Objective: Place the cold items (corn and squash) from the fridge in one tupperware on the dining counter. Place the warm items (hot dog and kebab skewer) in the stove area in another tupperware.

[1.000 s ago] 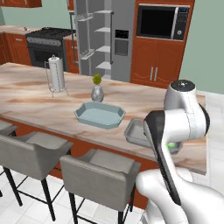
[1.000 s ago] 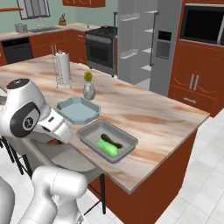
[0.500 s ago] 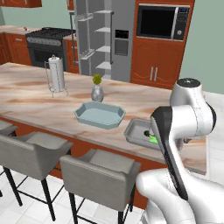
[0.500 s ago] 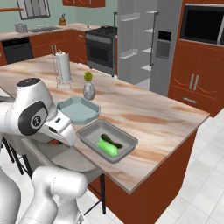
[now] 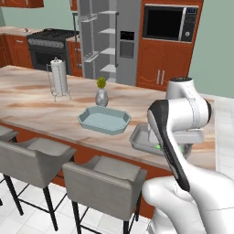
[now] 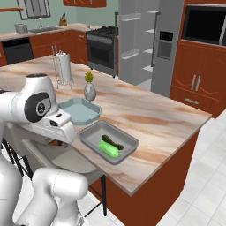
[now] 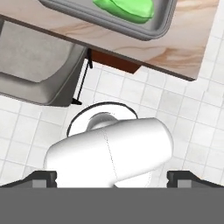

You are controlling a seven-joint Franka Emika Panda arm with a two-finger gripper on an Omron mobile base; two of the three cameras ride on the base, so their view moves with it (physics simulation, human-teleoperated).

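Right base view: green corn (image 6: pixel 108 148) in shallow grey rectangular tray (image 6: pixel 129 140); gripper (image 7: pixel 113 177) fingers spread wide, empty.

In the left base view the white arm covers most of the shallow grey rectangular tray (image 5: pixel 139 139) on the beige-pink marbled counter (image 5: pixel 41 103); of the bright green corn (image 5: pixel 158 146) inside it we see only a sliver. In the hand view the same tray (image 7: pixel 162 26) and the corn (image 7: pixel 127 8) are cut off by the top edge. In the right base view a small dark item (image 6: pixel 115 144) lies against the corn in the tray; we cannot tell what it is.
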